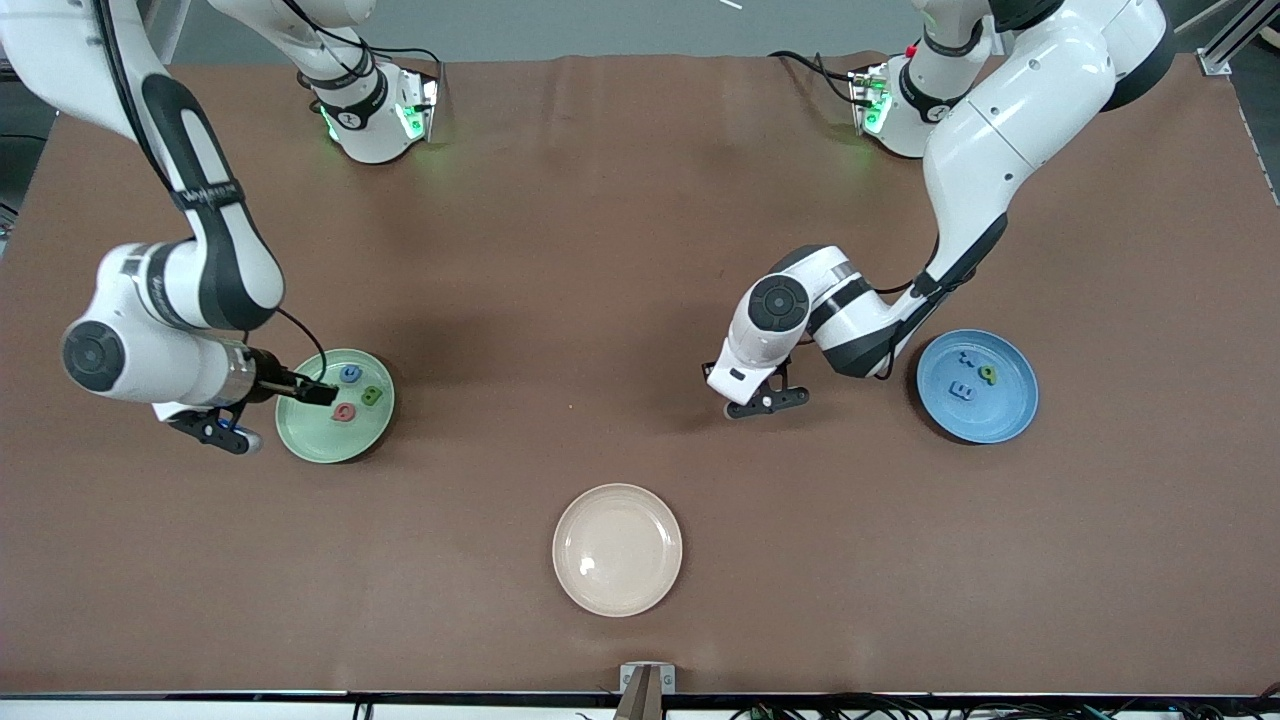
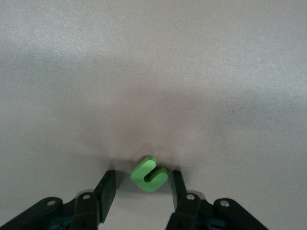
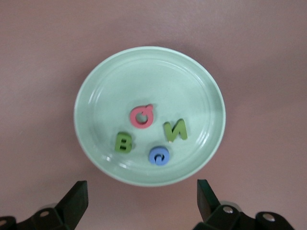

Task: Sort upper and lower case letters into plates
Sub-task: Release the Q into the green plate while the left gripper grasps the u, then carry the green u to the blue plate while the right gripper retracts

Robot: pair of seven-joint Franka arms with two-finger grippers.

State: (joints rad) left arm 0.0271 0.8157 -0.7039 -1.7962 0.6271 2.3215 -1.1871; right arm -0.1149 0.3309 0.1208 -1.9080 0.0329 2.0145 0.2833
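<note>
My left gripper (image 1: 768,400) is down at the bare table beside the blue plate (image 1: 1010,420), on the plate's middle-of-table side. Its fingers stand apart around a small green letter (image 2: 149,173) lying on the cloth, with a gap showing on one side. That letter is hidden under the hand in the front view. The blue plate holds two blue letters (image 1: 962,390) and a green one (image 1: 988,374). My right gripper (image 3: 141,191) hangs wide open over the rim of the mint green plate (image 3: 144,72), which holds several letters: red (image 3: 142,116), blue (image 3: 159,155) and two green (image 3: 175,130).
A cream-beige plate (image 1: 617,549) with nothing on it sits near the table's front edge, midway between the arms. Both arm bases stand along the back edge. Brown cloth covers the table.
</note>
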